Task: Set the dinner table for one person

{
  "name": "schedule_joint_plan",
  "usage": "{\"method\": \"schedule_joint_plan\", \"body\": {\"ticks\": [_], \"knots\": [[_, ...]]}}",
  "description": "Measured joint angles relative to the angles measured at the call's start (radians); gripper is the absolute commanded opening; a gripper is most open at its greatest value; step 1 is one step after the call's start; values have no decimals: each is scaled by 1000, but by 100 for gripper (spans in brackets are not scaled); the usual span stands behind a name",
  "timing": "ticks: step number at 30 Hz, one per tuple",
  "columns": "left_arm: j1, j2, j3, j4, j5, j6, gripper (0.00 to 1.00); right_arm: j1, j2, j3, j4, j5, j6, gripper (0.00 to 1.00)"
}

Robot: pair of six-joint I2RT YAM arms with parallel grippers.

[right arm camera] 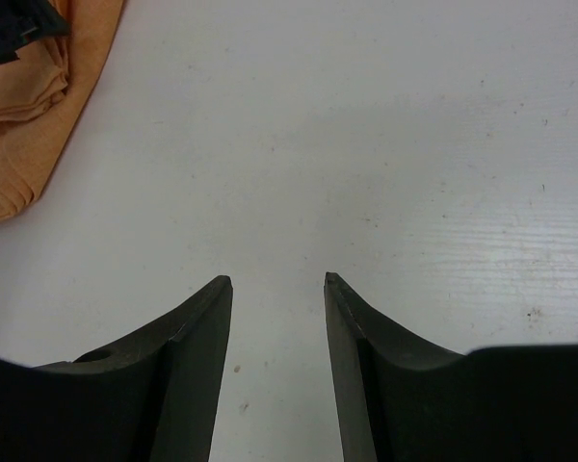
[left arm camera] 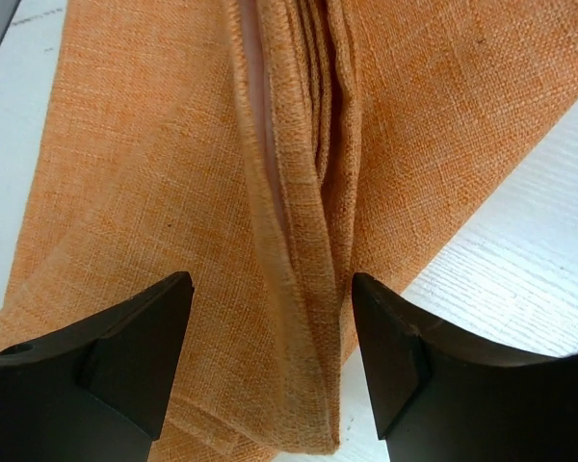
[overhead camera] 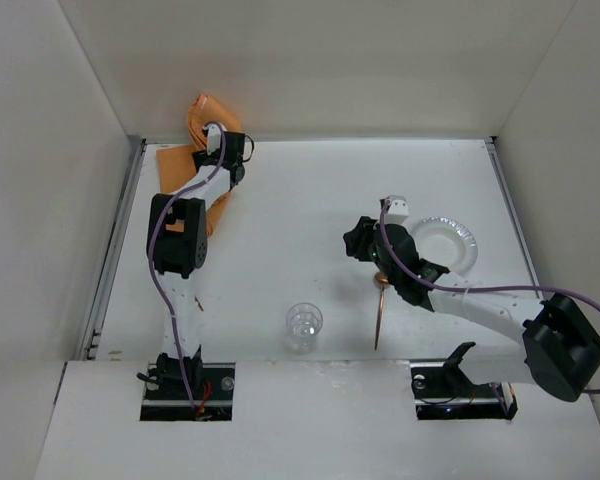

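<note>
The white bench fills the top view, with thin metal rails down its sides. Its near edge is cut off by the ledge that carries the arm bases.

At its far left corner lies an orange cloth placemat, bunched and folded, its far end riding up against the back wall. The left pincer is released over it. Its fingers stand wide on either side of a raised, hemmed fold, and neither presses on the cloth.

The right pincer is also released, low over bare bench near the middle, with nothing between its fingers. A corner of the orange cloth shows at the upper left of its wrist view.

Just right of it sits a shiny-rimmed plate, partly covered by the right arm. A clear glass stands upright near the front edge. Beside it lies a thin copper-coloured utensil — its upper end runs under the arm, so its kind cannot be told.
</note>
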Motion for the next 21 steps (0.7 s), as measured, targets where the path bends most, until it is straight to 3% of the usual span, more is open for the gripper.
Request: {"method": "schedule_joint_plan", "body": {"ticks": [6, 12, 16, 21], "knots": [[16, 41, 46, 0, 21, 10, 61, 6, 6, 0, 0, 0, 0, 49], [27, 75, 81, 0, 30, 18, 40, 6, 11, 1, 0, 0, 0, 49], [28, 85, 85, 0, 45, 15, 19, 6, 13, 1, -1, 0, 0, 49], [17, 84, 85, 1, 65, 16, 9, 6, 12, 0, -1, 0, 0, 49]]}}
